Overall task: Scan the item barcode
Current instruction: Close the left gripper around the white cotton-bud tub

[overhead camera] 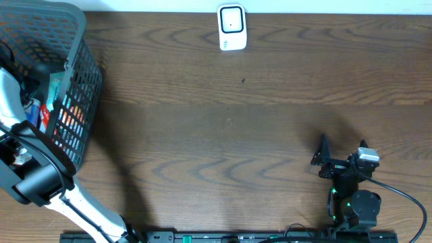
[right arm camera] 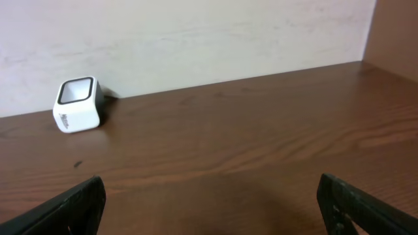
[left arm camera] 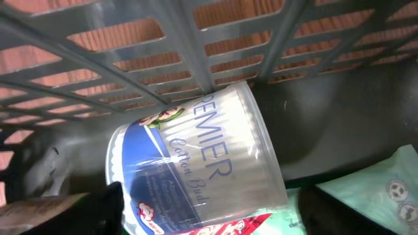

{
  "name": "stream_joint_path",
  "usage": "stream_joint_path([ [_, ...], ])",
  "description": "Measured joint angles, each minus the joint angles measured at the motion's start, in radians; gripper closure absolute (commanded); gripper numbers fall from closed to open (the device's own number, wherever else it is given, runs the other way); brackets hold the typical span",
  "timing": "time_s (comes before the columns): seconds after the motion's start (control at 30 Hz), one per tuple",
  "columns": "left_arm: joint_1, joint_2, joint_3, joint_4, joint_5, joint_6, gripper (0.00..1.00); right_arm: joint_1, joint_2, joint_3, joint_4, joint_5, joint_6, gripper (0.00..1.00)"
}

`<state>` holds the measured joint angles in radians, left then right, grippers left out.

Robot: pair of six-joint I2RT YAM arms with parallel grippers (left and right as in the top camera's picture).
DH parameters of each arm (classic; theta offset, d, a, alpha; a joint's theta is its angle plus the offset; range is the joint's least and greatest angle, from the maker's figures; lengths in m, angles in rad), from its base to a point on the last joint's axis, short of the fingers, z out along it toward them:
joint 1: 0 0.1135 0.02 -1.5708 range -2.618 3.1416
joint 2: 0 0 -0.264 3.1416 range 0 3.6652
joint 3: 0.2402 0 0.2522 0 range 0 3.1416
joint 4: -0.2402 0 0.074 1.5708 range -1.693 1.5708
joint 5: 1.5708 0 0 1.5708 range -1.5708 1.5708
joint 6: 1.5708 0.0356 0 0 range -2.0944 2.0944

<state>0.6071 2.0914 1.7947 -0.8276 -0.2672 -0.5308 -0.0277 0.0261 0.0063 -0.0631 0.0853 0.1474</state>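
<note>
- Item: a clear tub of cotton buds lies on its side inside the basket, at the table's left far corner. It rests against the basket's mesh wall.
- Beside it: a green packet lies to one side, and a red-striped pack shows under its lower edge.
- Left gripper: down in the basket with jaws wide apart. One finger shows at each lower corner of the wrist view. Contact between the left finger and the tub's rimmed end cannot be told.
- Key relation: the tub's near part sits between the fingers and its bulk lies just ahead of them. Its long axis runs across the view, rising slightly to the right, so it lies nearly along the jaws' closing line.
- Judgement: a grip along this line takes the tub end to end. A wrist roll would be needed to take it across the body.
- Right gripper: fully open and empty, low over bare table, well apart from the basket.
- Nearer arm: the left, by a wide margin.
- Scanner: stands at the far table edge, centre, well apart from the tub. The barcode is not visible.
</note>
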Motion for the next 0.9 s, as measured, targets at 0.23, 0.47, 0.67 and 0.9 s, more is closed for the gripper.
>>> stream_joint_path([
  [0.23,0.000,0.000,0.000,0.000,0.000,0.005,0.25,0.000,0.000,0.000,0.000,0.000,0.000,0.01],
  [0.47,0.000,0.000,0.000,0.000,0.000,0.004,0.20,0.000,0.000,0.000,0.000,0.000,0.000,0.01],
  [0.67,0.000,0.000,0.000,0.000,0.000,0.004,0.20,0.000,0.000,0.000,0.000,0.000,0.000,0.01],
  [0.9,0.000,0.000,0.000,-0.002,0.000,0.004,0.20,0.000,0.000,0.000,0.000,0.000,0.000,0.01],
])
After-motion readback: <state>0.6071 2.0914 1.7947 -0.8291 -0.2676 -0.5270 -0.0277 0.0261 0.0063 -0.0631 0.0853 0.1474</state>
